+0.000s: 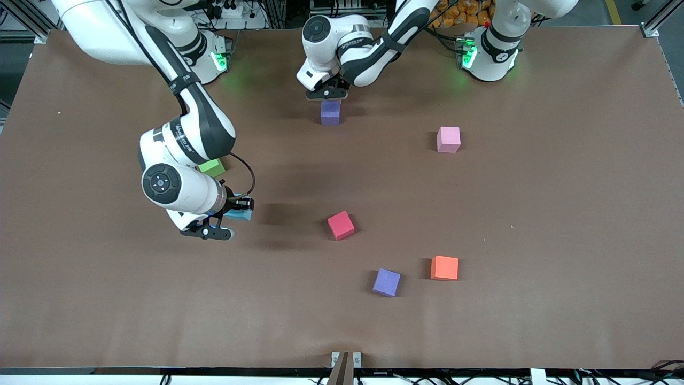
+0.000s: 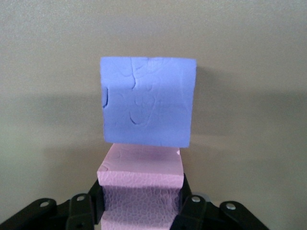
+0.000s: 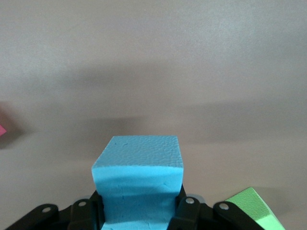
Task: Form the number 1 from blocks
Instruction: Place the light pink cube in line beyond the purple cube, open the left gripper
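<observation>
The blocks, taken from the right arm's end of the table: the right gripper (image 1: 234, 218) is clenched on the teal block (image 3: 138, 177), over bare table beside the green cube (image 1: 212, 167). The red block (image 1: 340, 225) lies mid-table. Close to the bases, the left gripper (image 1: 327, 95) grips the held pink block (image 2: 141, 187) low beside the far purple block (image 1: 330, 113); whether the two touch I cannot tell. The near purple block (image 1: 386, 282) and the orange cube (image 1: 444, 268) sit close to the front camera, well apart from the loose pink block (image 1: 448, 139) toward the left arm's end.

The step in hand looks like setting pink against purple to start the stroke of the 1. To do it well, I would square the pink face to the purple one, lower it until it rests flat, then open and lift straight up, since light foam probably shifts at a nudge. The teal block should likely follow in the same line.

Count: two purple, two pink (one held), one teal, one red, one green, one orange.
</observation>
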{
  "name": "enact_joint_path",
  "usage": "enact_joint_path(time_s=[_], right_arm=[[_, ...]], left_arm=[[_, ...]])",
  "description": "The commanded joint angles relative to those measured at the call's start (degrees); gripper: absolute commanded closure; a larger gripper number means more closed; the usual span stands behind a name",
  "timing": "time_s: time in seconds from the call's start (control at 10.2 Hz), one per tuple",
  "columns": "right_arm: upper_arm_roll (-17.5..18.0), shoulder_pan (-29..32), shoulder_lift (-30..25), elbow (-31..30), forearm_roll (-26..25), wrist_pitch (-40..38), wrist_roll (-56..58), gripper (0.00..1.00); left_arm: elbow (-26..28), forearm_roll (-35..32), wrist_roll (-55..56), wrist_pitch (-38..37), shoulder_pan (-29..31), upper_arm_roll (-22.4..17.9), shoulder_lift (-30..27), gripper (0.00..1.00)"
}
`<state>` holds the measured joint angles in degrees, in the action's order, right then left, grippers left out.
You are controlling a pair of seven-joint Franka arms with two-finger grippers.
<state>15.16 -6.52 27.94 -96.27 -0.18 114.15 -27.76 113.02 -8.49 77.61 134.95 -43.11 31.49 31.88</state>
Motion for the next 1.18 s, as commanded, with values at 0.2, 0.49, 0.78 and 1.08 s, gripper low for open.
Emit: enact_joint_path(time_s=[0.2, 0.49, 0.78, 1.08], right_arm=[[-0.57, -0.42, 0.62, 0.12, 1.23, 0.37, 0.61, 1.0], [-0.48, -0.51, 0.8, 0.12, 1.32, 0.37, 0.17, 1.0], [-0.31, -1.91, 1.5, 0.03, 1.32, 1.15, -0.18, 1.0], [0.57, -3.67, 2.29, -0.05, 1.32, 1.07, -3.61, 1.0]], left_arm=[[-2.8, -1.27, -2.02, -0.57, 0.22, -1.17, 1.78, 1.0], [-4.38, -1.18, -1.85, -0.57, 0.13, -1.17, 3.53, 1.0], [-4.91, -1.36, -1.93, -0.74, 0.22, -1.69, 3.89, 0.0], [-4.91, -1.01, -1.5, -8.18, 0.39, -1.26, 0.3, 0.0]])
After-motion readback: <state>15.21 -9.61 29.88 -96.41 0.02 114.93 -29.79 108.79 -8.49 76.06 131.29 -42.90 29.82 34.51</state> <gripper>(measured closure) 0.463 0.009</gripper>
